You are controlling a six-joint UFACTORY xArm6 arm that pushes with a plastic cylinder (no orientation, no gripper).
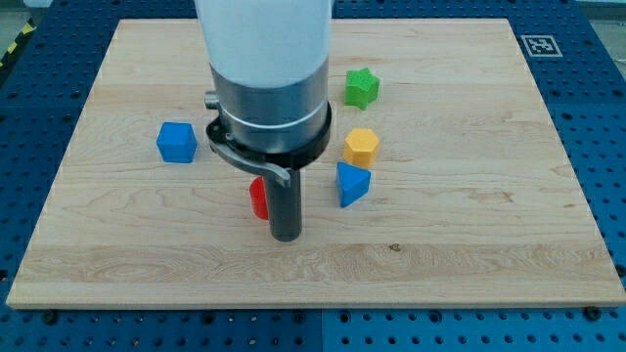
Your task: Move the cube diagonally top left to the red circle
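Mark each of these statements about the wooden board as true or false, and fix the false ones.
1. The blue cube lies at the view's left of the white and dark arm. True.
2. The green star-shaped block sits below the blue triangular block in the view. False: it sits above it, nearer the view's top.
3. The red block is partly hidden behind the dark rod. True; only its left part shows, so its shape cannot be made out.
4. My tip touches the blue cube. False: it is well apart from it, toward the view's lower right, beside the red block.
5. The orange hexagonal block lies between the green and blue triangular blocks. True.
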